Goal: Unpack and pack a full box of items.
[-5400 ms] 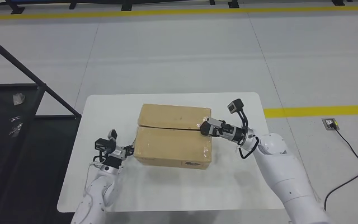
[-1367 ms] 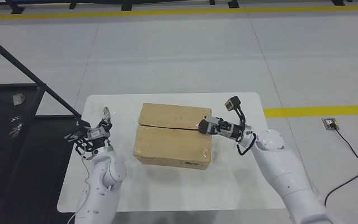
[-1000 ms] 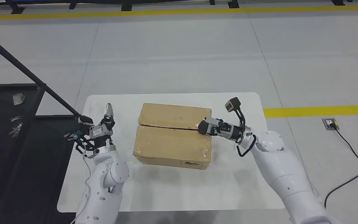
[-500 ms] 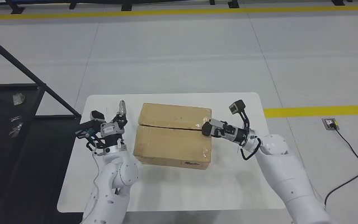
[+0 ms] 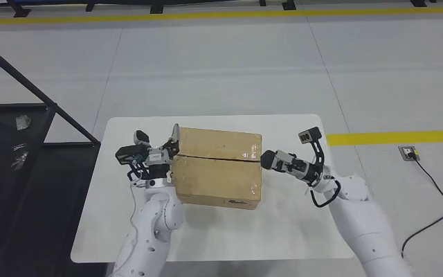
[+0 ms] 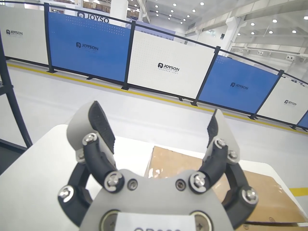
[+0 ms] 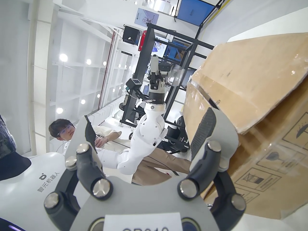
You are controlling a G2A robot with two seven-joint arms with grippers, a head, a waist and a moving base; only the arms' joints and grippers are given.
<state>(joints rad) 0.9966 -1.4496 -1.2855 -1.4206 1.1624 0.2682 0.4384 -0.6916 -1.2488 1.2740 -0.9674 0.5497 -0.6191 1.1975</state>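
Starting at the left, a black metal frame (image 5: 41,124) stands off the table's edge, well apart from the work and no hindrance. Next comes the left gripper (image 5: 171,143), its grey fingers with black pads (image 6: 101,125) spread wide and holding nothing, raised at the left end of the brown cardboard box (image 5: 218,173). We cannot tell whether it touches. The box lies across the middle of the white round-cornered table (image 5: 291,221). Its two long top flaps (image 5: 218,142) are shut and meet along a seam (image 5: 214,157) running end to end, with glossy clear tape (image 6: 155,169) over parts of it. At the box's right end sits the right gripper (image 5: 266,158), likewise open and empty. One of its pads (image 7: 203,131) is just beside the end wall, below a flap corner that seems to stand slightly proud. We judge that unpacking has hardly begun: nothing is out, and the step in hand is getting the flaps open. The next move calls for a fingertip worked under a flap edge and the flap lifted outward, while the other arm steadies the box against sliding on the smooth tabletop. The tape is the obstacle, since it may hold the flaps down. Furthest right, on the floor, a yellow line (image 5: 374,137) and a socket (image 5: 407,152) lie well clear.
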